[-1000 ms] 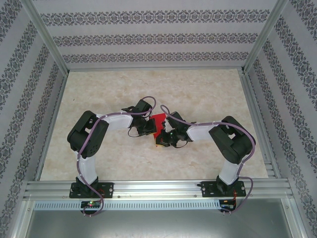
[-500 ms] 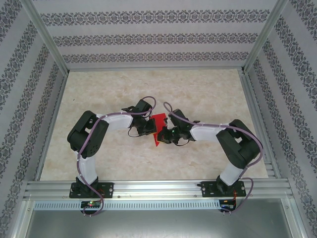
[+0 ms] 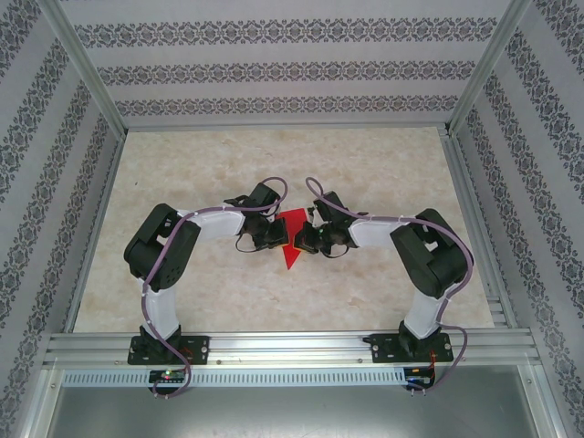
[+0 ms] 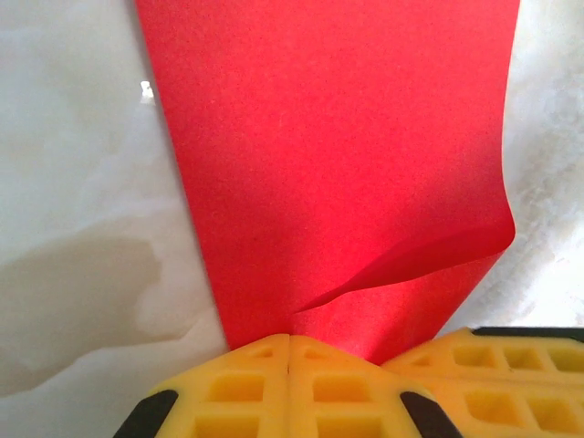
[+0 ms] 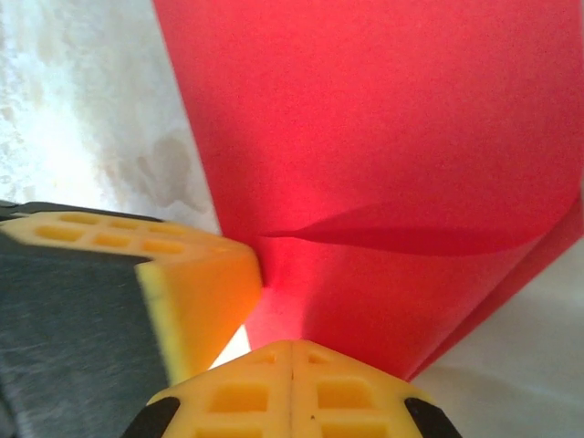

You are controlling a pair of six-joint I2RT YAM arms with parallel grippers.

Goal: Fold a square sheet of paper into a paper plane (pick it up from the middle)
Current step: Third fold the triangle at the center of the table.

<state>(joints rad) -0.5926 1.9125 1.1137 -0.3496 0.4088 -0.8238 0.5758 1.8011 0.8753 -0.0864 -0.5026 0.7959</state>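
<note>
The square sheet of paper (image 3: 292, 248) is bright red and lies folded between my two grippers at the table's middle, its lower part tapering to a point toward the near edge. My left gripper (image 3: 274, 235) is shut on its left edge. In the left wrist view the closed yellow fingertips (image 4: 288, 339) pinch the paper (image 4: 338, 164), which curls into a fold at the right. My right gripper (image 3: 307, 239) is shut on the opposite edge. Its tips (image 5: 292, 345) meet the red sheet (image 5: 383, 137), with a left finger (image 5: 196, 283) close beside them.
The marbled tabletop (image 3: 365, 164) stretches out on all sides of the grippers. Patterned walls and aluminium posts (image 3: 87, 78) enclose it, and a metal rail (image 3: 292, 347) carrying both arm bases runs along the near edge.
My right gripper has swung up and toward the far side, closer to the left gripper. The red paper has stayed in place, its lower point now uncovered. The left arm stayed put.
</note>
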